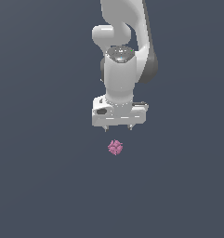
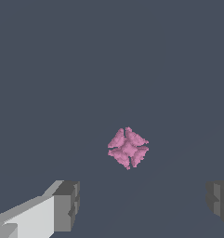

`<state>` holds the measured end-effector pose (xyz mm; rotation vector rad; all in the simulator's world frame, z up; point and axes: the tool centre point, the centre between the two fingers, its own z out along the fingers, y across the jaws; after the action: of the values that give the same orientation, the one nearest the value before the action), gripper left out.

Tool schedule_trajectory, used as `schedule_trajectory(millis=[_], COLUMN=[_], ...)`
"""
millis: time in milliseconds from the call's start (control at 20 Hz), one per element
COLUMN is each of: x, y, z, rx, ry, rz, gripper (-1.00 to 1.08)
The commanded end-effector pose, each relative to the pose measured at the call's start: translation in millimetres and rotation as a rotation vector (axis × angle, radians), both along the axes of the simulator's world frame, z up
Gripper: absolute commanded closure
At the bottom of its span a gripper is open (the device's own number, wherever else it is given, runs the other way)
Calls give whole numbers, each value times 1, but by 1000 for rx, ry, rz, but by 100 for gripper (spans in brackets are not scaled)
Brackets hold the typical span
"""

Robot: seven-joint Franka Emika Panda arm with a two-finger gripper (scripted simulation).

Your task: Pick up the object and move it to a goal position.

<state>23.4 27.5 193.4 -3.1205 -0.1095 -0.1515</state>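
Pincer [image 1: 118, 128] open, fingers [image 2: 67, 204] cropped at wrist view's edge; pink object [image 1: 115, 147] lies apart, ungripped.

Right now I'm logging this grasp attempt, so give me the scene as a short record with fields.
object: pink clump, small, lumpy, lying free on the dark surface
gripper: gripper open, empty
fingers: two grey pads, spread wide
relation: gripper not touching the clump, which shows beyond the gap between the pads in the wrist view
task stage: not yet grasped
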Motion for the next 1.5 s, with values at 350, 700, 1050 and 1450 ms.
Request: schedule_trajectory(millis=[350, 700, 1050, 1450], x=[3, 6, 8, 9], y=[-2, -4, -6, -7], z=[-23, -45, -67, -88], rx=[-28, -47, -58, -63], ry=[21, 40, 58, 73], rz=[215, 413, 610, 805], gripper=[-92, -92, -92, -92])
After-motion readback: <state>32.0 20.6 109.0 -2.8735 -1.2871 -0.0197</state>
